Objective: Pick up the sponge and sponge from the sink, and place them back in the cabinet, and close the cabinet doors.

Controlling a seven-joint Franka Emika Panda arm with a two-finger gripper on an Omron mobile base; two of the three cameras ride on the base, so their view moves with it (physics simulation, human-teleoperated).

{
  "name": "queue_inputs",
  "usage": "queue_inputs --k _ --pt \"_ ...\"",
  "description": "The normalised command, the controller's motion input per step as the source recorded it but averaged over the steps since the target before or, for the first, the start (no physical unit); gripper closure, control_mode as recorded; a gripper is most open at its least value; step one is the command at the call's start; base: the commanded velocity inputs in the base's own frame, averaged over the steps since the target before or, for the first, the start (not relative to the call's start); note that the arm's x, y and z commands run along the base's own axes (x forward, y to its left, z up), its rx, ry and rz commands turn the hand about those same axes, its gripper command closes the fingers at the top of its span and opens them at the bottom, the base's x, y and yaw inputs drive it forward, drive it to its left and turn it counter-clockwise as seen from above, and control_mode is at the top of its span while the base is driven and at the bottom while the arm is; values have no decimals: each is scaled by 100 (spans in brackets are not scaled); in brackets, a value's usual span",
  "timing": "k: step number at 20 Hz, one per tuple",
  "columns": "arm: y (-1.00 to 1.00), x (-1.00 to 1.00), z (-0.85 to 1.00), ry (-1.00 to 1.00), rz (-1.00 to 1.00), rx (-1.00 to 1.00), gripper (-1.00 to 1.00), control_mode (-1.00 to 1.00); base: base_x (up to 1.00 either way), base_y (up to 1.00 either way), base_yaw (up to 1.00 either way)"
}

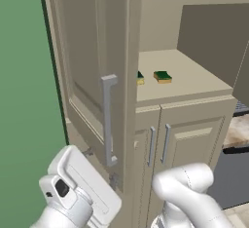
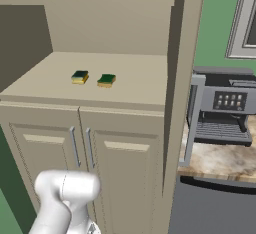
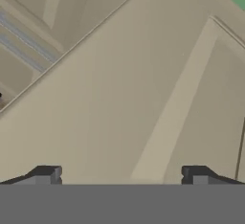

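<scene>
Both sponges lie on the inner shelf (image 2: 135,85) of the beige cabinet: one sponge (image 2: 80,77) and the other sponge (image 2: 106,80) side by side. From the left, one sponge (image 1: 162,77) shows whole and the other sponge (image 1: 140,78) is half hidden by the left cabinet door (image 1: 82,51). That door stands swung open, and so does the right cabinet door (image 2: 186,53). My gripper (image 3: 120,175) is open, its fingertips (image 3: 45,174) wide apart with nothing between them, facing a beige raised panel up close. Its white hand (image 1: 80,188) is low, beside the left door's outer face. The sink is out of view.
The left door carries a long silver bar handle (image 1: 108,120), and the right door's handle (image 2: 192,123) sticks out at the right. Shorter beige doors (image 2: 120,178) sit below the shelf. A coffee machine (image 2: 225,108) stands on the counter to the right, and a green wall (image 1: 24,100) is on the left.
</scene>
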Motion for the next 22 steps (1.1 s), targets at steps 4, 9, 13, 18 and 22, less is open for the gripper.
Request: queue_inputs --k 4,9,13,18,22 --pt "-31 13 4 -2 0 0 -100 -100 0 0 0" --pt "-33 15 5 -2 0 0 -100 -100 0 0 0" --pt "-35 12 6 -2 0 0 -100 -100 0 0 0" --pt "-36 15 9 -1 0 0 -100 -100 0 0 0" --pt "-35 14 7 -1 0 0 -100 -100 0 0 0"
